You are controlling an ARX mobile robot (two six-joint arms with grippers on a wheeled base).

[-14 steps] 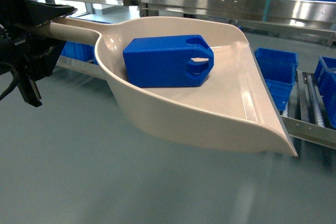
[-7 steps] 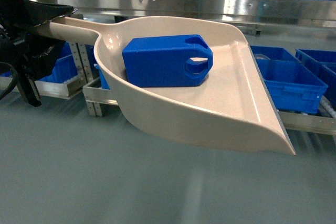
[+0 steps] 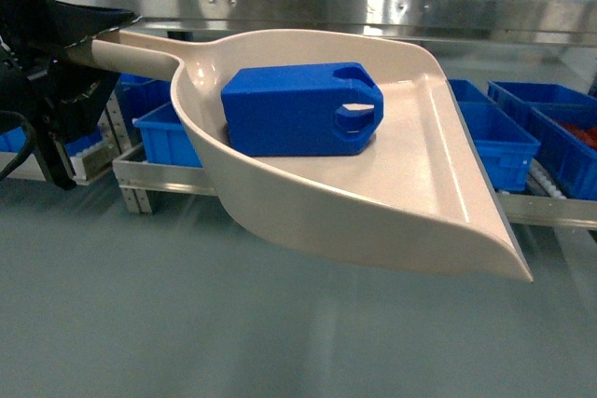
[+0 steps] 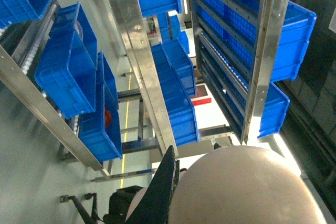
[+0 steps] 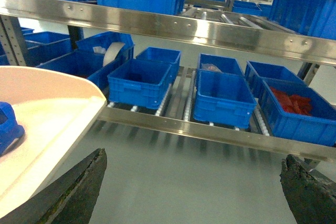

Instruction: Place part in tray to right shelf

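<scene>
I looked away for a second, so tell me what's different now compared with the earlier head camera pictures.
Only the background changed: the steel shelf and its blue crates slid across the head view, and different crates show now, so the robot seems to be moving along the rack. The left gripper still clamps the scoop by its handle, and the blue block lies in the same spot inside it.

Blue crates (image 5: 139, 80) in rows on rack; one at right holds red items (image 5: 292, 102). Grey floor (image 3: 187, 323) below.
</scene>
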